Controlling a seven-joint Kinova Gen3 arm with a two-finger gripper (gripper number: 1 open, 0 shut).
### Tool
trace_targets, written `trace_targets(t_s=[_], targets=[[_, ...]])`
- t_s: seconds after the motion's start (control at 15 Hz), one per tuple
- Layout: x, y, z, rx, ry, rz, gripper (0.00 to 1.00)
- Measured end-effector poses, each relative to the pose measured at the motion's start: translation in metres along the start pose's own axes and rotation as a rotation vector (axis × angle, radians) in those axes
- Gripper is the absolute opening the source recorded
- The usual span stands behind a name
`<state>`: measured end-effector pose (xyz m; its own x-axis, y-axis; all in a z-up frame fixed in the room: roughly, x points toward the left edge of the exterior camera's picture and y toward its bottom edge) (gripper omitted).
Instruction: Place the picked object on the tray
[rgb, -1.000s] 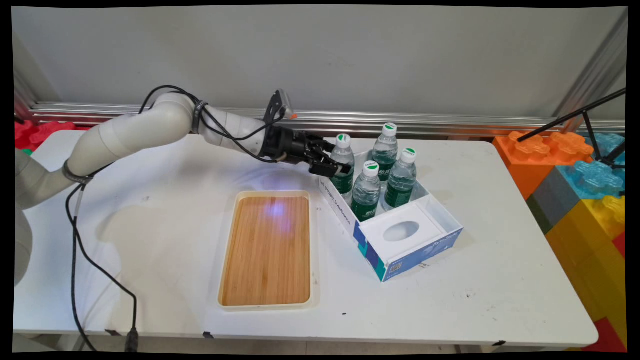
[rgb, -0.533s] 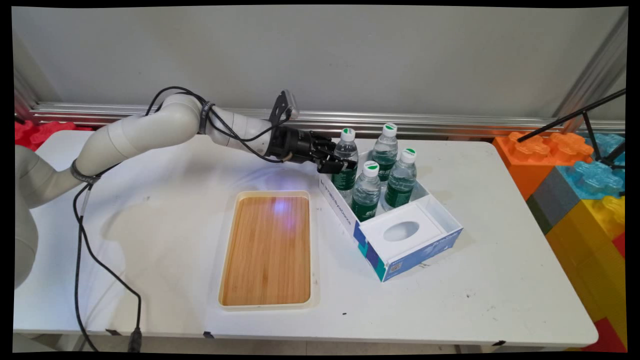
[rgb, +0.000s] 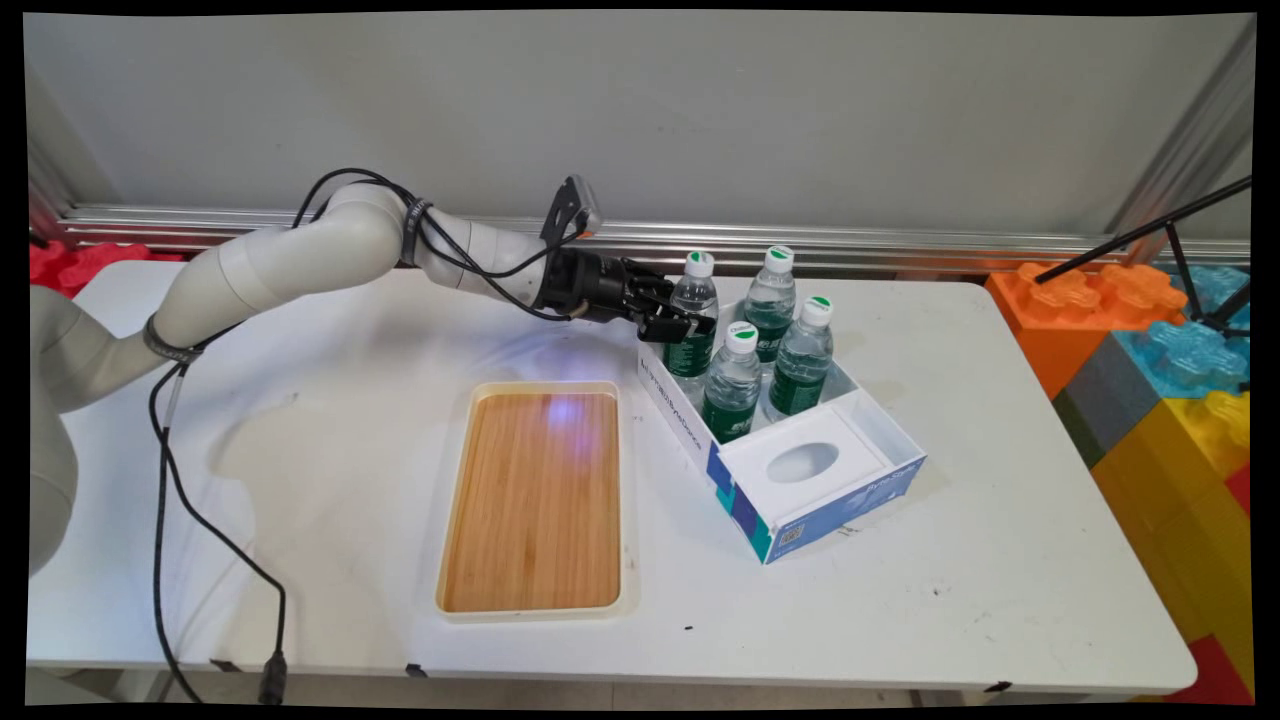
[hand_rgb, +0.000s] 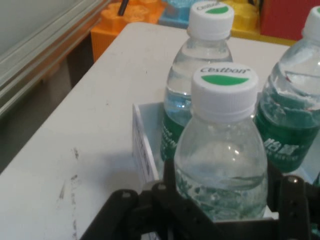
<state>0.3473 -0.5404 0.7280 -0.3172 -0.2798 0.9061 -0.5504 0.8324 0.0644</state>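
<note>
My gripper (rgb: 688, 326) is shut on a clear water bottle (rgb: 693, 300) with a green label and a white cap, at the far left corner of an open white and blue box (rgb: 830, 492). The bottle stands upright, and its base is hidden behind the box wall. In the hand view the held bottle (hand_rgb: 220, 150) fills the middle, with my gripper (hand_rgb: 222, 202) closed around its body. Three more bottles of the same kind (rgb: 772, 292) (rgb: 733, 382) (rgb: 805, 352) stand in the box beside it.
A wooden tray with a cream rim (rgb: 535, 500) lies on the table to the left of the box. The box's near part holds a white insert with an oval hole (rgb: 803, 462). Large coloured bricks (rgb: 1150, 340) are stacked at the right, and black cables (rgb: 160, 470) hang at the left.
The gripper has shifted slightly right and shut on the bottle. The other bottles, box and tray have not moved.
</note>
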Motion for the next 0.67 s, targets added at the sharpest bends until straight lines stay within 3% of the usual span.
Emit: trace_targets(t_s=[0.67], targets=[[0.035, 0.012, -0.026, -0.020, 0.059, 0.016, 0.00]])
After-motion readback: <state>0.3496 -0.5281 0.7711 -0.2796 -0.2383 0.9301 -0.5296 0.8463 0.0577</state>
